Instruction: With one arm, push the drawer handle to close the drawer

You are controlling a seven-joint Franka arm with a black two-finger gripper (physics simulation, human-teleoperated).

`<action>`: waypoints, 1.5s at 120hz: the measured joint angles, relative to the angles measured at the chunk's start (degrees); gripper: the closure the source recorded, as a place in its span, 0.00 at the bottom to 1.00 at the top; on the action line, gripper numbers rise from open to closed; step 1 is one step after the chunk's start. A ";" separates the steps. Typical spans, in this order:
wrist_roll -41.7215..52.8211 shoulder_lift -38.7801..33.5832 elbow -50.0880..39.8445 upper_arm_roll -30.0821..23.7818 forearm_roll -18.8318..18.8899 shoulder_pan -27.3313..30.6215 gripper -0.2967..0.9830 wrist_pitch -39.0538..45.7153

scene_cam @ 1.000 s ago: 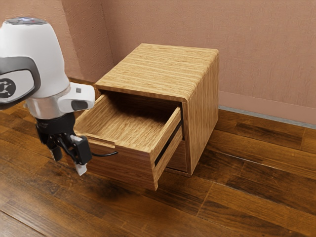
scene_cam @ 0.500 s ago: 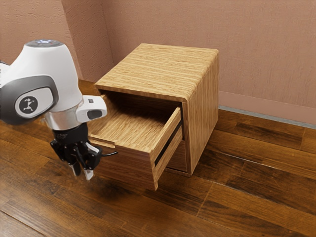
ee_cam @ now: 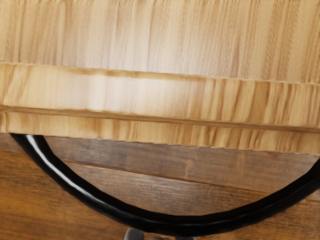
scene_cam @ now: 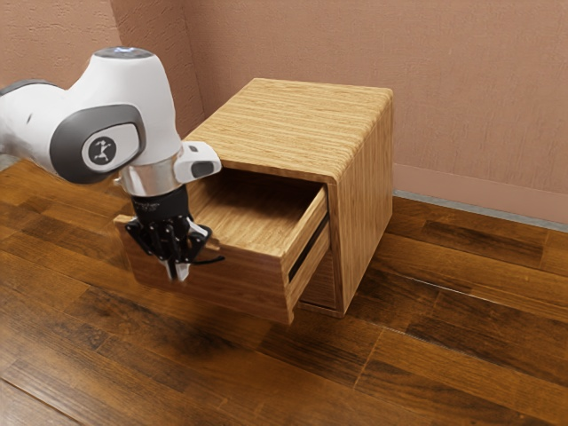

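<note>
- One white robot arm with grey trim (scene_cam: 158, 84) comes in from the exterior view's left and points downward at its one black end effector (scene_cam: 177, 272).
- Whether the end effector is released, clenched or grasping something, one cannot tell.
- One box-shaped cabinet of light, striped wood with rounded edges (scene_cam: 284, 124) stands on the one floor of dark brown wooden planks (scene_cam: 444, 355).
- One open wooden drawer with a reddish-brown front (scene_cam: 244, 286) juts out of the cabinet's upper part, so it is not closed.
- One black, curved, glossy handle (scene_cam: 211, 261) is on that drawer's front; in the wrist view it bows outward from the pale wooden edge in a single arc, with floor planks visible between the two.
- The end effector is at the drawer's front, right by the handle; whether they touch is unclear.
- One dark slide rail (scene_cam: 311, 248) shows along the drawer's outer side.
- One lower wooden front panel (scene_cam: 322, 282) shows beneath the drawer, set back within the cabinet.
- Two pinkish-brown textured wall faces (scene_cam: 479, 89) meet in one corner behind, and one pale pink skirting board (scene_cam: 479, 194) runs along the wall at the exterior view's right.
</note>
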 joint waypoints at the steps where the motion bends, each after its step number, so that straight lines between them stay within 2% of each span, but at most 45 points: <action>1: -0.05 0.30 0.31 0.03 0.12 0.00 0.78 0.03; 87: -1.41 22.64 22.26 2.43 6.96 -0.01 0.78 2.20; 147: -0.32 29.57 30.93 2.28 9.80 1.64 0.78 2.46; 159: -0.04 26.95 28.22 1.43 9.13 2.12 0.78 2.43; 171: -0.59 17.20 17.03 -0.80 5.11 3.94 0.77 2.19; 180: -1.26 10.22 12.01 -3.12 1.91 2.54 0.73 0.81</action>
